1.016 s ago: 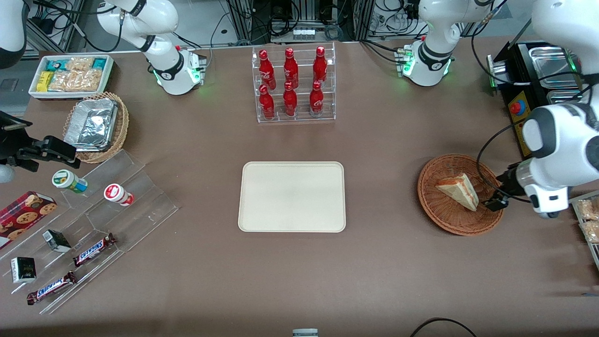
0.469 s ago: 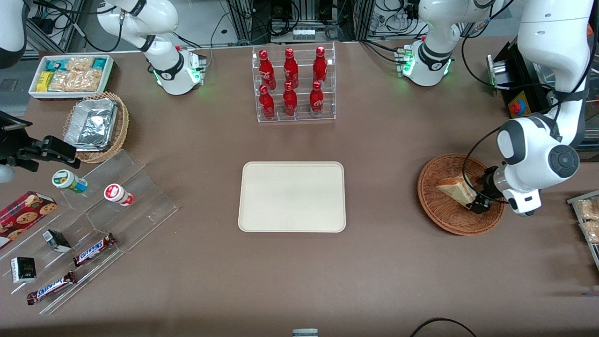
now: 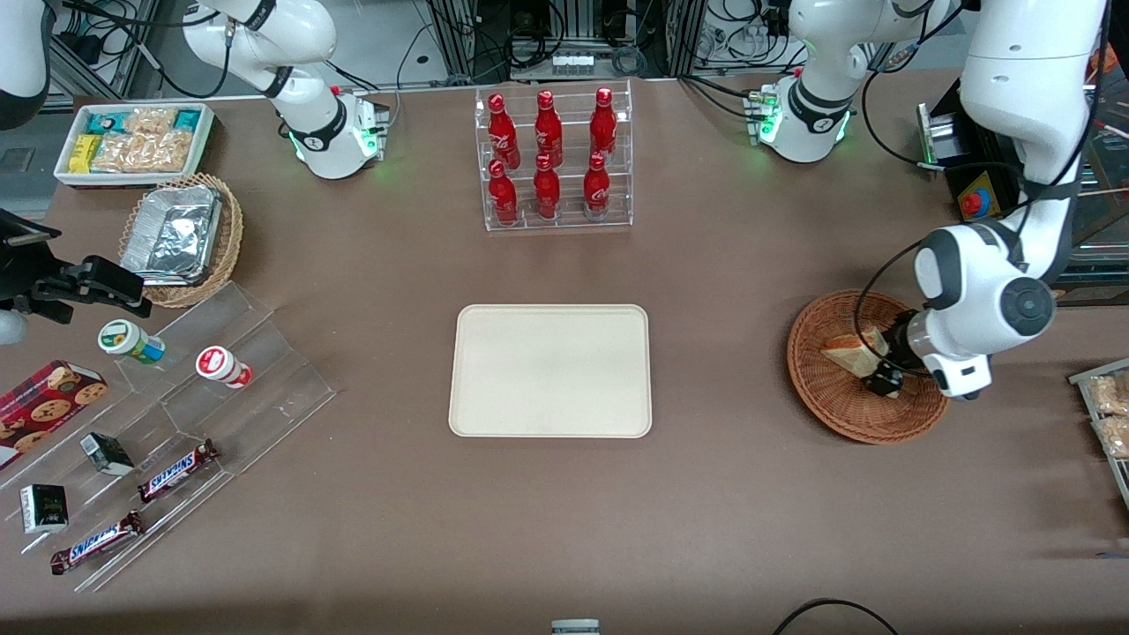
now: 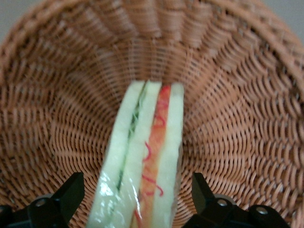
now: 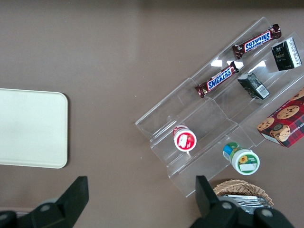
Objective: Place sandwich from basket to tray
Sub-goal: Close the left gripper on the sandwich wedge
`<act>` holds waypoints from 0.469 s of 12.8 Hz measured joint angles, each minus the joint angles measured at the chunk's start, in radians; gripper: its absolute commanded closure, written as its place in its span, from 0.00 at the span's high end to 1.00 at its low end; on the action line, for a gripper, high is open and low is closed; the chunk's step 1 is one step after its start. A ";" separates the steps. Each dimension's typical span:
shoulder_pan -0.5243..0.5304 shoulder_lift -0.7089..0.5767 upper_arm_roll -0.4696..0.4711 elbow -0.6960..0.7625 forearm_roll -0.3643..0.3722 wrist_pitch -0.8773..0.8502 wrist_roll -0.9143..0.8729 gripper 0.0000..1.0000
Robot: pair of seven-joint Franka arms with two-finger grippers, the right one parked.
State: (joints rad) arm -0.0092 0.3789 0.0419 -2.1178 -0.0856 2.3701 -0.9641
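The sandwich (image 3: pixel 848 353) lies in the reddish-brown wicker basket (image 3: pixel 825 401) toward the working arm's end of the table. My gripper (image 3: pixel 882 375) is down inside the basket over the sandwich's wide end, covering part of it. In the left wrist view the sandwich (image 4: pixel 142 161) stands on edge between my two black fingers (image 4: pixel 66 197), which are spread open with a gap on each side of it. The gripper (image 4: pixel 137 204) holds nothing. The cream tray (image 3: pixel 551 370) lies bare at the middle of the table.
A clear rack of red bottles (image 3: pixel 551 159) stands farther from the camera than the tray. A black box with a red button (image 3: pixel 975 205) sits near the basket. A container of snacks (image 3: pixel 1107 414) lies at the working arm's table edge.
My gripper has moved from the basket's rim in over the sandwich and come down around its wide end. The sandwich has not moved.
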 measured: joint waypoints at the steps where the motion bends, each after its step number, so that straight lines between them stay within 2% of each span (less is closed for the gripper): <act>1: -0.011 0.003 0.000 -0.003 0.000 0.001 -0.003 0.74; 2: -0.015 0.003 0.000 -0.005 0.000 0.001 -0.004 0.56; 3: -0.015 0.003 0.000 -0.007 0.000 0.001 -0.004 0.48; 6: -0.011 0.001 0.003 -0.008 0.000 0.000 -0.001 0.46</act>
State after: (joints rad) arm -0.0203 0.3802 0.0453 -2.1263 -0.0854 2.3700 -0.9654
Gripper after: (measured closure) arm 0.511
